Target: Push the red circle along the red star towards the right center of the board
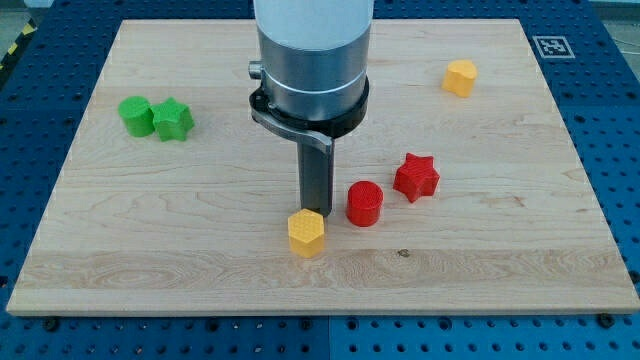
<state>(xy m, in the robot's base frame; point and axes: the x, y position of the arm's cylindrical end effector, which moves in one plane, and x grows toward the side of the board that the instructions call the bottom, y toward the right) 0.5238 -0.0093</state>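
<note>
The red circle (365,203) sits on the bench (200,240) a little below the middle of the board, toward the view's right. The red star (416,177) lies just beside it, up and to the view's right, with a narrow gap between them. Our end effector is a plain dark rod with nothing on it to part or clamp; our tip (316,212) comes down just to the view's left of the red circle, and its very end is partly hidden behind a yellow hexagon (306,232). We cannot tell whether the tip touches that block. A yellow heart (460,77) rests near the view's top right. A green circle (136,115) and a green star (173,120) touch at the view's left.
</note>
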